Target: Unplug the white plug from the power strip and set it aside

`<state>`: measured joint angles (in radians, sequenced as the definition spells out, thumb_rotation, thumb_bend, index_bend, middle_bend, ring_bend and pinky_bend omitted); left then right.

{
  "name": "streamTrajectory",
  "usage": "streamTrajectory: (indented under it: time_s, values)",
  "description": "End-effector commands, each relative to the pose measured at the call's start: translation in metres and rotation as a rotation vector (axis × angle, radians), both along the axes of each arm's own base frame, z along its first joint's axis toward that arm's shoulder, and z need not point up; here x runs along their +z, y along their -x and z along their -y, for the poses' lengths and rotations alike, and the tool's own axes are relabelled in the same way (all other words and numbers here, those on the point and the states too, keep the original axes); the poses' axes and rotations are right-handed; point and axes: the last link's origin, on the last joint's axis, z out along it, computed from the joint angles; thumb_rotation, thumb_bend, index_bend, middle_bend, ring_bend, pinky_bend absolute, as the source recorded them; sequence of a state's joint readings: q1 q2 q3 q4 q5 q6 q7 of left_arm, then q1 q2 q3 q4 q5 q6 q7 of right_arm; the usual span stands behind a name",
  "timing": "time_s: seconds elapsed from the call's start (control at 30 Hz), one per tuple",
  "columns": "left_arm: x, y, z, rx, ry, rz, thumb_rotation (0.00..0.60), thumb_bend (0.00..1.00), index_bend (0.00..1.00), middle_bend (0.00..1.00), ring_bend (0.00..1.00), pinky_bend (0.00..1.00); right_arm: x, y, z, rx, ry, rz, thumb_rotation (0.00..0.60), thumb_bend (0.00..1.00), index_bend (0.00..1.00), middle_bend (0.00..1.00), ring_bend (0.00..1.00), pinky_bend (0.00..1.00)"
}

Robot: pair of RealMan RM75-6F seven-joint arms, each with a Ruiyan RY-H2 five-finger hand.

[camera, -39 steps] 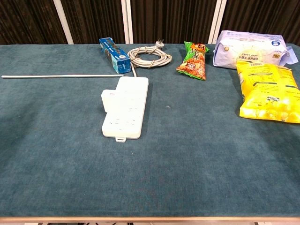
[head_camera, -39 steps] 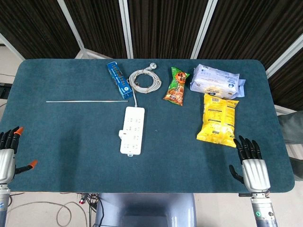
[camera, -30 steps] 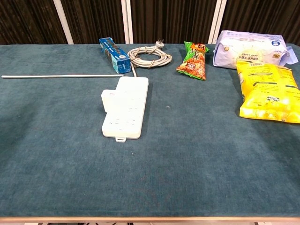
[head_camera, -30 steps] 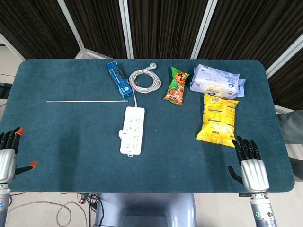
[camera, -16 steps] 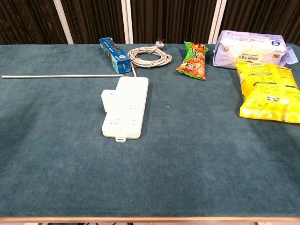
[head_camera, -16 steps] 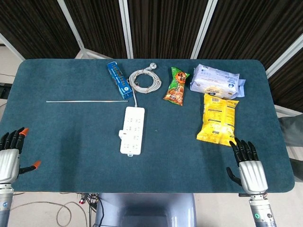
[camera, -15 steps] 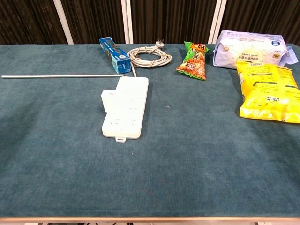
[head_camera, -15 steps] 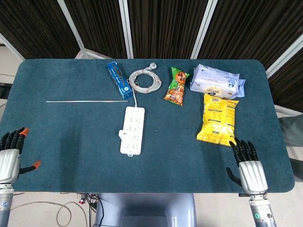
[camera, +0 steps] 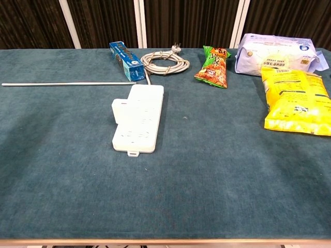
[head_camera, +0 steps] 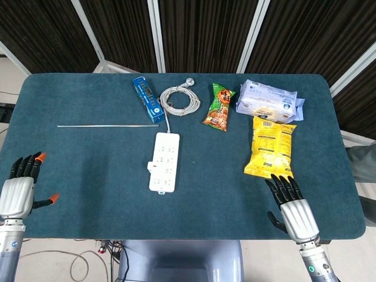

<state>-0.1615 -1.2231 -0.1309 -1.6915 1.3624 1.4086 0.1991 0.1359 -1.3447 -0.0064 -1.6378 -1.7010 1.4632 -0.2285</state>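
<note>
A white power strip (head_camera: 164, 161) (camera: 138, 118) lies mid-table, long side running away from me. A white plug (head_camera: 151, 166) (camera: 120, 110) sits in it at its left edge. The strip's grey cord (head_camera: 180, 100) (camera: 164, 63) is coiled behind it. My left hand (head_camera: 19, 189) hovers at the table's near left edge, fingers spread, holding nothing. Over the near right part of the table is my right hand (head_camera: 291, 209), fingers apart and empty. Both hands are far from the strip and show only in the head view.
Behind the strip lie a blue box (head_camera: 148, 98) (camera: 125, 60) and a thin metal rod (head_camera: 107, 125) (camera: 67, 83). A red-green snack bag (head_camera: 219, 106) (camera: 213, 66), a white tissue pack (head_camera: 268, 100) (camera: 276, 47) and a yellow bag (head_camera: 270, 147) (camera: 294, 100) occupy the right side.
Both hands have moved inward over the table: the left one up and right, the right one to the left. The strip and plug have not moved.
</note>
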Motion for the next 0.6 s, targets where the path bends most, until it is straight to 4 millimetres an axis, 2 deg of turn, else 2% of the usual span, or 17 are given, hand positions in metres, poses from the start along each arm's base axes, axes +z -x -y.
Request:
streamTrajectory:
  time_s: [0.03,0.27,0.37,0.6]
  values:
    - [0.003,-0.021,-0.022,-0.046,0.011,0.012,0.6,0.0,0.08,0.03,0.02,0.02,-0.005,-0.019,0.004,0.068,-0.026,-0.003,0.6,0.39,0.0,0.0,0.0,0.0]
    - [0.001,-0.066,-0.061,-0.125,0.07,0.041,0.6,0.0,0.09,0.04,0.02,0.02,-0.025,-0.056,0.013,0.18,-0.12,-0.019,0.6,0.39,0.0,0.0,0.0,0.0]
    - [-0.001,-0.078,-0.072,-0.146,0.086,0.048,0.6,0.0,0.09,0.04,0.02,0.02,-0.034,-0.068,0.015,0.22,-0.155,-0.026,0.6,0.39,0.0,0.0,0.0,0.0]
    - [-0.01,-0.11,-0.097,-0.174,0.14,0.067,0.6,0.0,0.1,0.05,0.02,0.02,-0.07,-0.097,0.02,0.276,-0.267,-0.061,0.6,0.39,0.0,0.0,0.0,0.0]
